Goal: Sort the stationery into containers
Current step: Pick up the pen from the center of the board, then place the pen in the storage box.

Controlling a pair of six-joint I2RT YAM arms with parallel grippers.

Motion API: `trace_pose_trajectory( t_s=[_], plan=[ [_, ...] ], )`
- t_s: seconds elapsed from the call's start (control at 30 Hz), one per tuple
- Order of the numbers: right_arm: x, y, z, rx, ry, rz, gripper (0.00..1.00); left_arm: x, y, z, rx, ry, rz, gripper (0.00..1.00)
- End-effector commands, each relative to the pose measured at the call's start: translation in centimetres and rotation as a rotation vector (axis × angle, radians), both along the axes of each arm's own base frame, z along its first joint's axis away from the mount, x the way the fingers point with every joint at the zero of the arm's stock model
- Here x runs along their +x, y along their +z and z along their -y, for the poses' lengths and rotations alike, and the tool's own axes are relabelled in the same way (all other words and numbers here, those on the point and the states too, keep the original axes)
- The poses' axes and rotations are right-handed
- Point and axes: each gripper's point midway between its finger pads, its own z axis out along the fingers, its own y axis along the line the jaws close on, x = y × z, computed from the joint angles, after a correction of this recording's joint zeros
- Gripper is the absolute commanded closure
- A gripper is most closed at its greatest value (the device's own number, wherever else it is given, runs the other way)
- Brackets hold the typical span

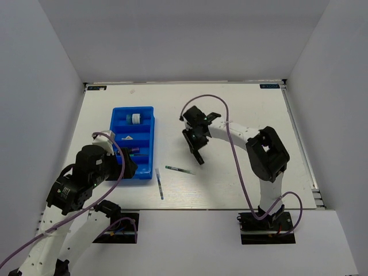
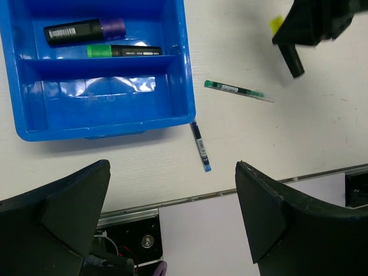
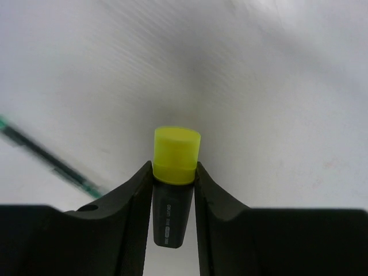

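The right gripper is pinching the yellow highlighter above the table, probably to carry it to the tray, while the left gripper is hanging wide open.

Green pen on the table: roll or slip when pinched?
The green pen looks thin and round, so a nudge would probably roll it on the smooth table. Lying flat, it gives little height to grip; likely light, may slip.

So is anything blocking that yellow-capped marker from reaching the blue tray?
Nothing visible. The right gripper holds the yellow-capped highlighter; only bare table lies between it and the blue tray. The green pen and blue pen lie nearer the front, off that line.
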Motion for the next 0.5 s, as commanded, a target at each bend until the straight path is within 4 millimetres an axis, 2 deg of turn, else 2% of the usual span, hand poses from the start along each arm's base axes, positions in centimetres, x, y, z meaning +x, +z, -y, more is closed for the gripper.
trace_pose_trajectory(
  t_s=[0.0,0.03,0.1,0.17,0.23,0.27,0.33,0.37,0.43,0.47],
  plan=[
    [2.7,9.0,-6.1,0.226,0.332,0.167,1.00,-0.2,0.1,0.4,-0.022,-0.011,-0.003,0.00],
    [1.6,10.0,-7.5,0.293,0.435,0.145,1.00,0.0,0.3,0.5,-0.034,-0.012,0.020,0.00],
    [2.6,13.9,-9.6,0.370,0.547,0.231,1.00,0.2,0.3,0.6,-0.043,-0.012,0.035,0.00],
    [2.3,15.9,-11.6,0.453,0.663,0.278,1.00,0.4,0.6,1.0,-0.061,-0.029,0.060,0.00],
    [2.3,17.4,-13.2,0.515,0.754,0.323,1.00,0.5,0.6,1.1,-0.063,-0.033,0.066,0.00],
    [1.2,18.6,-14.6,0.611,0.832,0.331,1.00,0.6,0.9,1.4,-0.075,-0.042,0.079,0.00],
    [1.4,19.4,-15.8,0.682,0.872,0.364,1.00,0.7,1.2,1.4,-0.075,-0.048,0.090,0.00],
    [-0.7,20.4,-16.7,0.798,0.960,0.315,1.00,0.6,1.3,1.4,-0.076,-0.049,0.095,0.00],
    [-0.5,21.7,-18.3,0.883,0.998,0.358,1.00,0.7,1.7,1.4,-0.075,-0.054,0.110,0.00],
    [-2.0,21.7,-19.0,0.961,1.058,0.302,1.00,0.7,2.0,1.4,-0.079,-0.057,0.120,0.00]
  ],
)
